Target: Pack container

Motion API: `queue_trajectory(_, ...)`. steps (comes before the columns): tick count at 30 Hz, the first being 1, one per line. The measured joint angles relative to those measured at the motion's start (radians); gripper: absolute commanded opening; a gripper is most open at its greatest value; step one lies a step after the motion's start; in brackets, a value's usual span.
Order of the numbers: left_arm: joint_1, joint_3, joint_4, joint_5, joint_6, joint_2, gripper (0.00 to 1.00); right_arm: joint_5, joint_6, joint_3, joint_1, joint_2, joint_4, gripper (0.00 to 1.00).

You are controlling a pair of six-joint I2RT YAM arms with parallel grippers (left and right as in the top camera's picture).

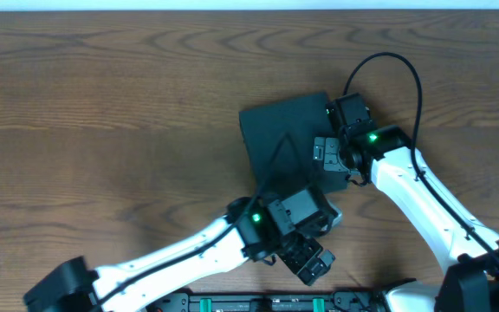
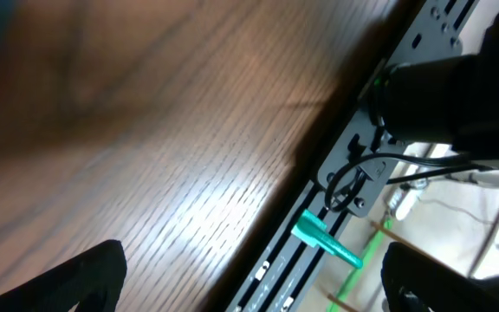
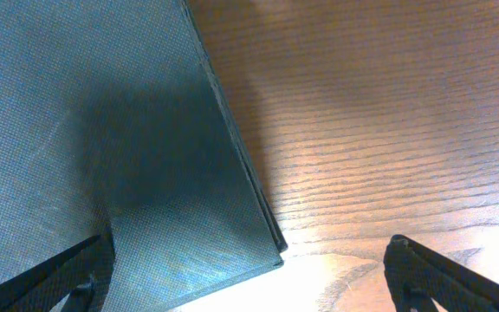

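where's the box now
Overhead, the box sits right of centre on the table, its right edge under the right gripper, its near corner under the left arm.

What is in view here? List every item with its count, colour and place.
container: one, dark teal-grey, right of the table's centre, lid down
table: one, brown wood grain, under everything
rail: one, black with green marks, along the table's near edge
cable: one, black, looping above the right wrist
left arm: one, white and black, from the near-left corner
left fingers: black, apart, empty, over the near edge
right arm: one, white and black, from the near-right corner
right fingers: black, apart, either side of a container corner
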Motion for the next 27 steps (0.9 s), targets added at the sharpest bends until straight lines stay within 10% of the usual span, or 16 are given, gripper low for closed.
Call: queue_trajectory(27, 0.098, -0.027, 0.077, -0.265, 0.37, 0.125, 0.95, -0.082, -0.001, -0.006, -0.077, 0.0, 0.017, 0.99)
